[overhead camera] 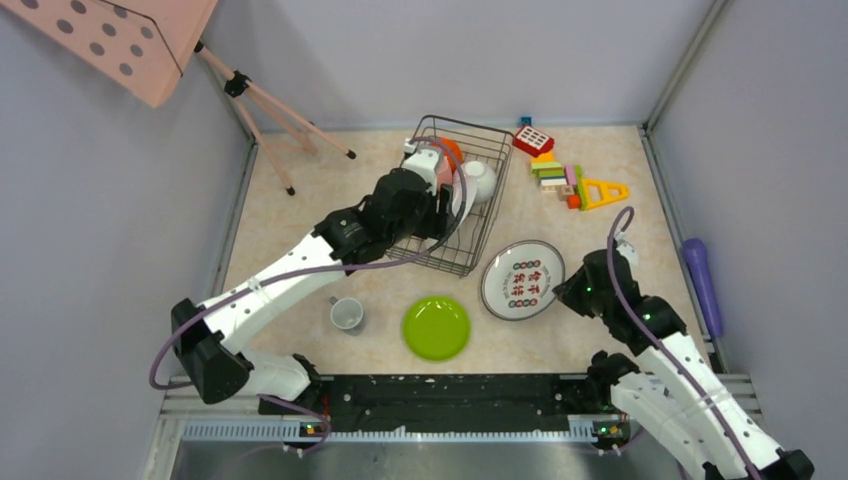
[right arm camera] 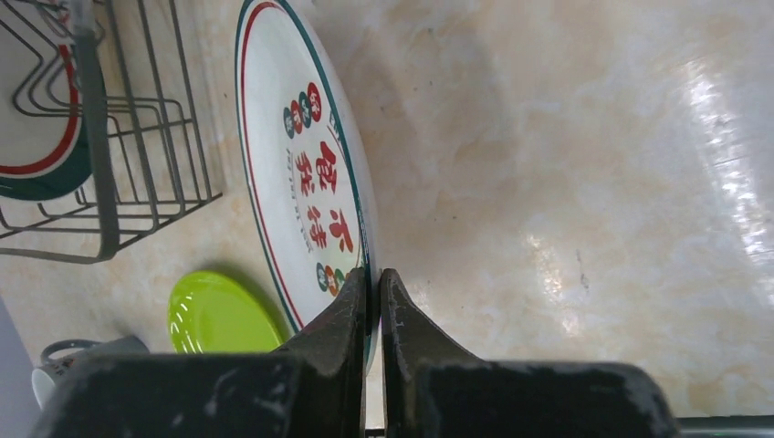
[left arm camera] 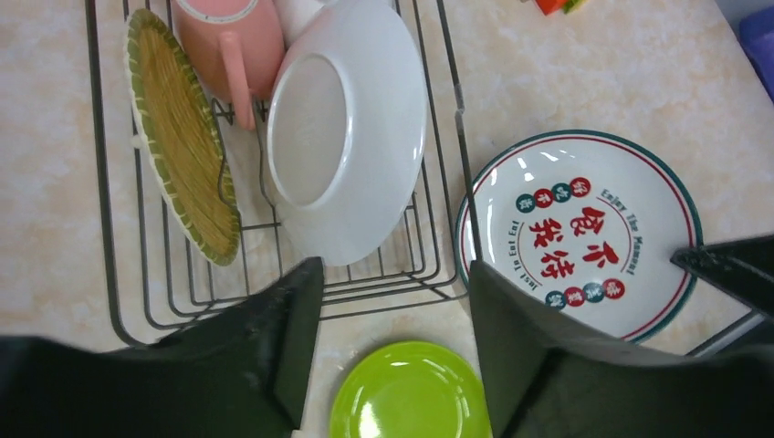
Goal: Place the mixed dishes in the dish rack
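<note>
The dish rack [overhead camera: 478, 235] stands at the back centre. It holds a straw mat [left arm camera: 181, 137], a pink cup [left arm camera: 233, 41], a white dish on edge [left arm camera: 347, 128] and an orange bowl [overhead camera: 452, 152]. My left gripper [left arm camera: 392, 274] hovers open and empty over the rack's near corner, also visible from above as the left gripper [overhead camera: 440, 215]. The white plate with a green-red rim [overhead camera: 522, 280] lies right of the rack, and my right gripper [right arm camera: 374, 274] is shut on its right rim. A lime-green plate [overhead camera: 436, 327] and a whitish cup [overhead camera: 346, 314] sit on the table in front.
Colourful toy blocks [overhead camera: 560, 178] lie at the back right. A purple object [overhead camera: 703, 280] rests along the right wall. A pink tripod [overhead camera: 270, 120] stands at the back left. Walls enclose the table on three sides.
</note>
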Controlling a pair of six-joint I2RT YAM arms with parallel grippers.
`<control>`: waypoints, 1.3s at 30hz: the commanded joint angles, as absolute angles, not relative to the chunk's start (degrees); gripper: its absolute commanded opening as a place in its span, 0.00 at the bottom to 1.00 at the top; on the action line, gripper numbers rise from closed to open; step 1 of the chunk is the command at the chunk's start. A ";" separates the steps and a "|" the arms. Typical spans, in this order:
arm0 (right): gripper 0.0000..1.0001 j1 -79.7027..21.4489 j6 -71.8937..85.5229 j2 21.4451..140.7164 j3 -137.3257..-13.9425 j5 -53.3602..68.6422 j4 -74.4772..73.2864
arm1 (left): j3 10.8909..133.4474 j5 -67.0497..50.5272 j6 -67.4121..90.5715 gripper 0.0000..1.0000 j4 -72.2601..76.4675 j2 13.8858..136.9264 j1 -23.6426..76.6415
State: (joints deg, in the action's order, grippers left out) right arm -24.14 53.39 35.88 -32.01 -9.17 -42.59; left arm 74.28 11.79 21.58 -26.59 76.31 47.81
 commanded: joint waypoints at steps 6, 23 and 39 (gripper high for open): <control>0.00 -24.30 49.04 30.99 -44.11 -20.69 -51.39 | 84.21 5.67 20.47 0.51 -26.47 86.79 48.16; 0.00 -24.26 48.24 27.01 -48.33 -22.95 -50.14 | 88.61 -5.43 28.65 0.61 -22.40 98.38 40.61; 0.00 -24.27 46.00 30.35 -50.08 -19.57 -43.44 | 88.03 18.47 19.76 0.71 -27.82 93.31 42.37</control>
State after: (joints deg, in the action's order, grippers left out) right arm -24.16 46.87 29.71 -45.63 -19.77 -50.35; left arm 86.39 13.93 23.18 -28.71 98.32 40.32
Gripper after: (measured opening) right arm 0.018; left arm 0.679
